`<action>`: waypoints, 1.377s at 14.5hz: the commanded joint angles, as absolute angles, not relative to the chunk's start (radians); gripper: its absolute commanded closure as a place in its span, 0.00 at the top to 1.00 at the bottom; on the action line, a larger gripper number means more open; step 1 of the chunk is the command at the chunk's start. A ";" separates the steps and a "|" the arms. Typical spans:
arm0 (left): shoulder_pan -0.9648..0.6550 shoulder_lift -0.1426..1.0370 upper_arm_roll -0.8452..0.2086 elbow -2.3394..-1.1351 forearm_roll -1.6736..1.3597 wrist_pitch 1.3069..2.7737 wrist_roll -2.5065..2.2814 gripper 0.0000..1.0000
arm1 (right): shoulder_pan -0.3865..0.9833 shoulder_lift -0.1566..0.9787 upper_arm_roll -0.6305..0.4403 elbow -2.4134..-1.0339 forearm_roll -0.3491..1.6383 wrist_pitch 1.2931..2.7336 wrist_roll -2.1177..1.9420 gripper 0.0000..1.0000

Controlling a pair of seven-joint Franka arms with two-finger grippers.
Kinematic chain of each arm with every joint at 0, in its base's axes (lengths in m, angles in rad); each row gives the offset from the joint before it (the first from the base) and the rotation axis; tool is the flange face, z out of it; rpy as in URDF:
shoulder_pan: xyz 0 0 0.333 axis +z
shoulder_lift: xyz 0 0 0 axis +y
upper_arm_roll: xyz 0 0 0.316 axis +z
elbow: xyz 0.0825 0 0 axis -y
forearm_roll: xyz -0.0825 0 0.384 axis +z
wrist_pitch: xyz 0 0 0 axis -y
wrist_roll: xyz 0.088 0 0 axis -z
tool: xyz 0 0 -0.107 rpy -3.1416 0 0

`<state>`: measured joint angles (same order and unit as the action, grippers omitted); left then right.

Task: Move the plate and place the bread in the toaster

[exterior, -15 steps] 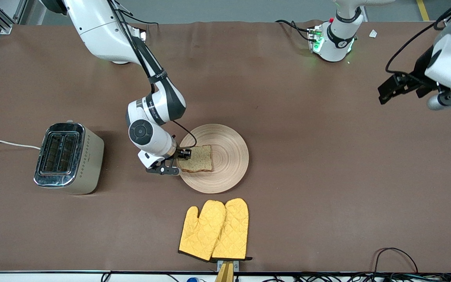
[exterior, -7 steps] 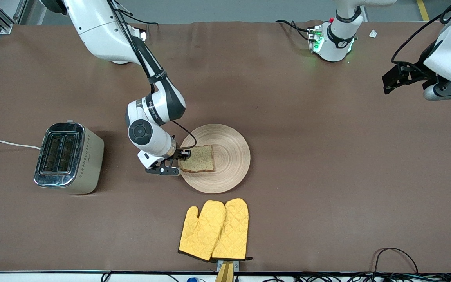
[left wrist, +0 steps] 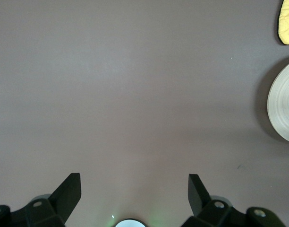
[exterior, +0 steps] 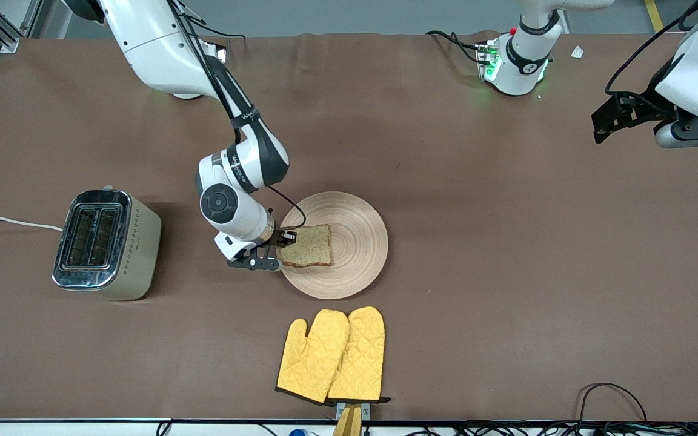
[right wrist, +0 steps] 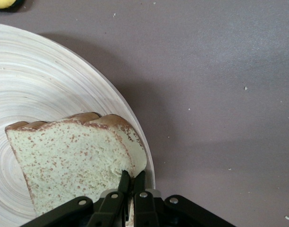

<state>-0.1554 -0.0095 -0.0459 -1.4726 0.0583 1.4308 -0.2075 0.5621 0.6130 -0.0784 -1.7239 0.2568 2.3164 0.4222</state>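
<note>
The pale wooden plate [exterior: 355, 254] lies mid-table with the brown speckled bread [exterior: 306, 246] on its part toward the right arm's end. My right gripper [exterior: 280, 249] is low at that rim, shut on the bread's corner [right wrist: 130, 163] right beside the plate's rim [right wrist: 88, 80]. The bread's gripped edge looks slightly raised. The cream and chrome toaster [exterior: 106, 242] stands toward the right arm's end, slots up and empty. My left gripper [exterior: 602, 124] hangs open and empty over bare table [left wrist: 135, 182] at the left arm's end; the plate's edge [left wrist: 284, 109] shows there.
Two yellow oven mitts [exterior: 332, 354] lie nearer the front camera than the plate, one tip showing in the left wrist view [left wrist: 288, 21]. The toaster's white cord [exterior: 9, 221] runs off the table's end. Brown table [exterior: 506, 272] spreads between the plate and the left arm.
The plate, the bread and my right gripper have shifted slightly toward the left arm's end. My left gripper has moved away from the front camera and toward the table's end.
</note>
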 commanded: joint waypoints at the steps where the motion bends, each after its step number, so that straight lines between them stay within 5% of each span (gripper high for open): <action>1: -0.161 -0.031 -0.043 -1.497 0.067 1.451 -0.193 1.00 | 0.574 0.623 -0.086 -1.715 0.273 2.315 0.428 0.02; 9: -0.158 -0.029 -0.041 -1.491 0.069 1.453 -0.190 1.00 | 0.568 0.604 -0.097 -1.703 0.235 2.240 0.420 0.00; 20: -0.161 -0.012 -0.043 -1.474 0.064 1.453 -0.186 1.00 | 0.551 0.574 -0.147 -1.391 -0.383 1.565 0.362 0.00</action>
<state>-0.1562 -0.0088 -0.0456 -1.4738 0.0583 1.4440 -0.2034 0.5564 0.5767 -0.1523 -1.4205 -0.2805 1.6429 0.4010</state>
